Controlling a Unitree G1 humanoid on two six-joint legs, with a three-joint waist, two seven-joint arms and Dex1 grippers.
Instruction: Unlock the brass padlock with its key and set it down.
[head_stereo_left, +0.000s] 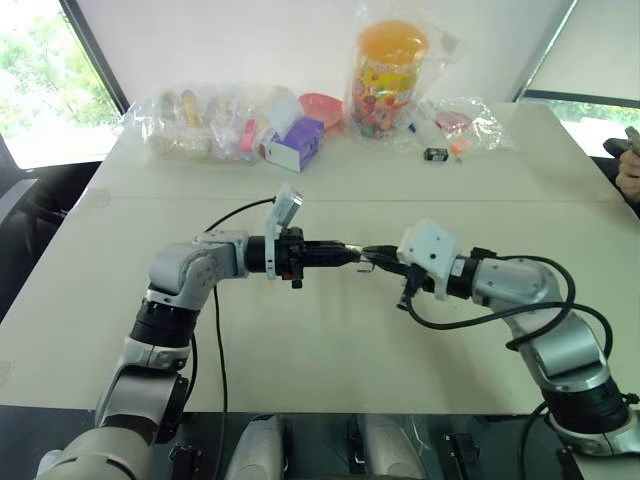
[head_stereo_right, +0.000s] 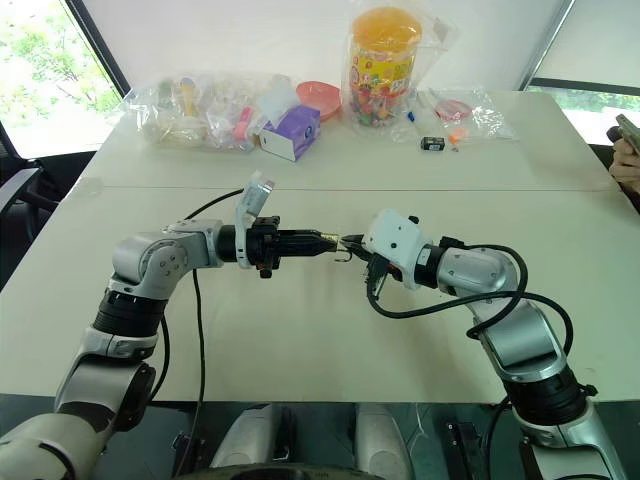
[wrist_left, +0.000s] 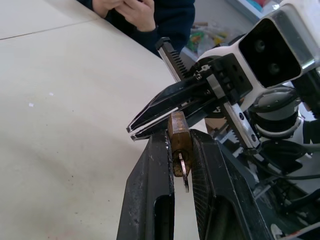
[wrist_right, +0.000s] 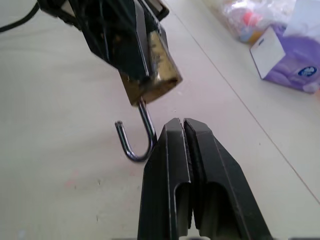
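My left gripper (head_stereo_left: 348, 256) is shut on the brass padlock (wrist_right: 155, 75) and holds it level above the middle of the table (head_stereo_left: 330, 360). The silver shackle (wrist_right: 136, 150) hangs out of the body with its free end clear of it. A small silver key (wrist_left: 183, 172) sticks out of the padlock's other end, between my left fingers (wrist_left: 150, 190). My right gripper (wrist_right: 179, 123) is shut. Its tips sit right beside the shackle's long leg, with nothing seen between them. Both grippers meet tip to tip in the head views.
Along the table's far side lie clear plastic bags (head_stereo_left: 195, 120) of small items, a purple tissue box (head_stereo_left: 296, 143), a pink bowl (head_stereo_left: 322, 105), a bagged candy jar (head_stereo_left: 388, 75) and a small black object (head_stereo_left: 435, 154). A person's hand (head_stereo_left: 630, 170) shows at the right edge.
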